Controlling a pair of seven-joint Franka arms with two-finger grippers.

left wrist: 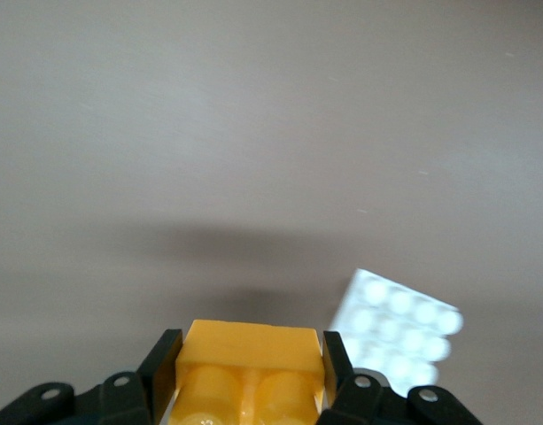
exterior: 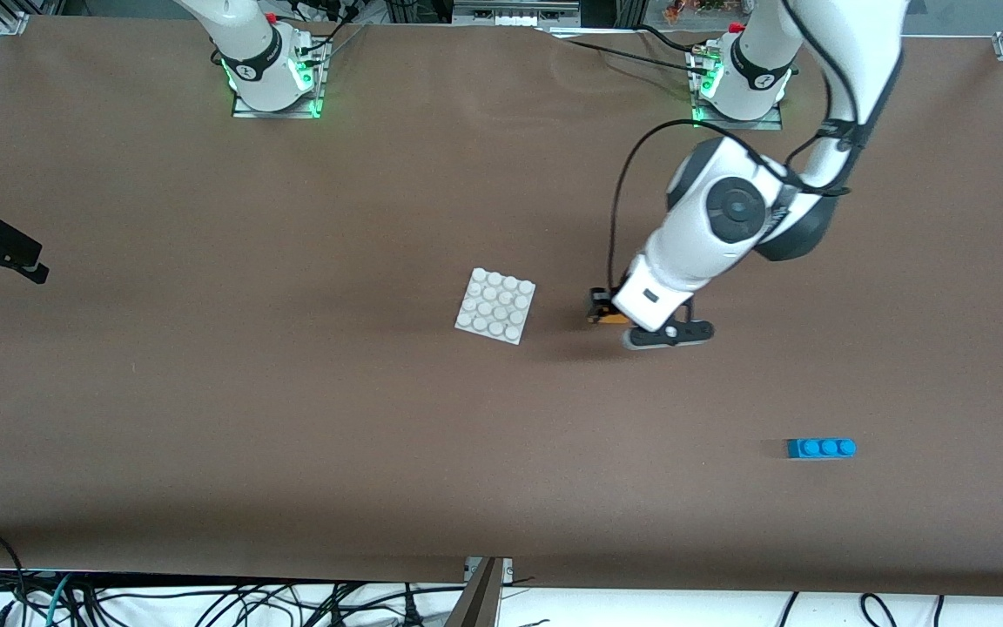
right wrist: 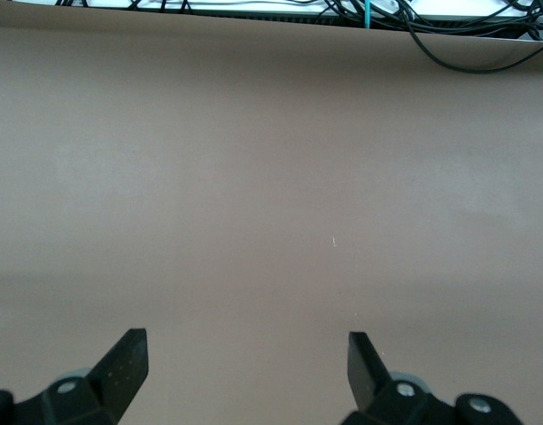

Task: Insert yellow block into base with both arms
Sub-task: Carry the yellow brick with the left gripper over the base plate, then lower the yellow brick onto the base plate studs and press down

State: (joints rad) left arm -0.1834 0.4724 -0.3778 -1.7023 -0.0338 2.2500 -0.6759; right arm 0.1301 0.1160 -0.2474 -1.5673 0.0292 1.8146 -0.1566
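My left gripper (left wrist: 252, 347) is shut on the yellow block (left wrist: 250, 359), one black finger against each end and the two studs facing the wrist camera. In the front view the yellow block (exterior: 613, 319) shows as a small orange patch at the left gripper (exterior: 602, 312), well above the brown table. The white studded base (exterior: 495, 306) lies flat beside it, a short gap away toward the right arm's end; the base (left wrist: 397, 335) also shows in the left wrist view. My right gripper (right wrist: 246, 352) is open over bare table with nothing between its fingers.
A blue three-stud brick (exterior: 821, 448) lies nearer the front camera, toward the left arm's end. The right gripper (exterior: 21, 261) hangs at the table's edge on the right arm's end. Black cables (right wrist: 448, 35) lie off the table edge.
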